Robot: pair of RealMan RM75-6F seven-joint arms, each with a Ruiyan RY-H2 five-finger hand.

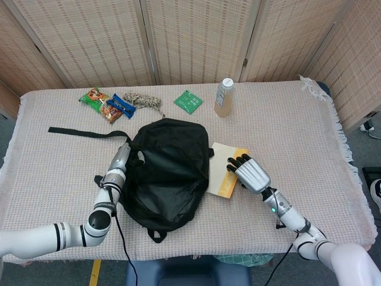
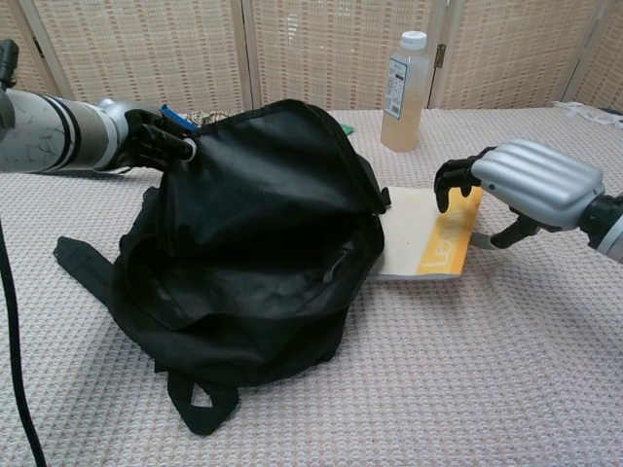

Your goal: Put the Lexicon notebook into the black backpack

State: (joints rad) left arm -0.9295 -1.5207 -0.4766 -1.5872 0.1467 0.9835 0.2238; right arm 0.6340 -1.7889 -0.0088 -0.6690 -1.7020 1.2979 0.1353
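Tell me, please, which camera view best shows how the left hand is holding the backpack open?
The chest view: there the left hand grips the backpack by its upper edge and lifts it, leaving the opening facing the notebook. The head view shows that hand only from above, at the bag's left side, with the grip hidden.

Left robot hand grips with fingers curled; right robot hand presses fingertips downward, palm down.

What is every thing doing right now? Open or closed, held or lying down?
black backpack: lying on the table, top gripped by left hand.
Lexicon notebook: closed, flat, one edge under the backpack.
right hand: fingertips pressing on the notebook.
bottle: upright, capped.
snack packets: lying flat.
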